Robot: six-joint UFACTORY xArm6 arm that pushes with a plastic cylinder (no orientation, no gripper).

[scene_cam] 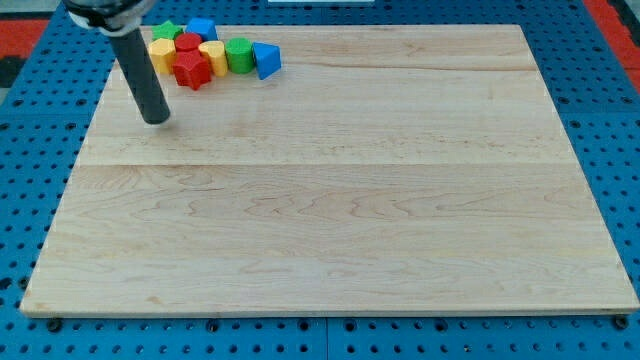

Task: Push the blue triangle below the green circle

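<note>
No writing is seen; the blue triangle (pixel 266 60) is crowded beside the green circle (pixel 239 55) near the desk (pixel 330 220) top edge, the tip (pixel 156 120) set apart lower left.

Red (pixel 192 70), yellow (pixel 211 55) blocks, wooden board (pixel 330 200)

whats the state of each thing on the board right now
my tip: on the board, below-left of the cluster, touching no block
blue triangle: cluster's right end, against the green circle
green circle: upright, left of the triangle
red star: cluster's lower edge
</note>
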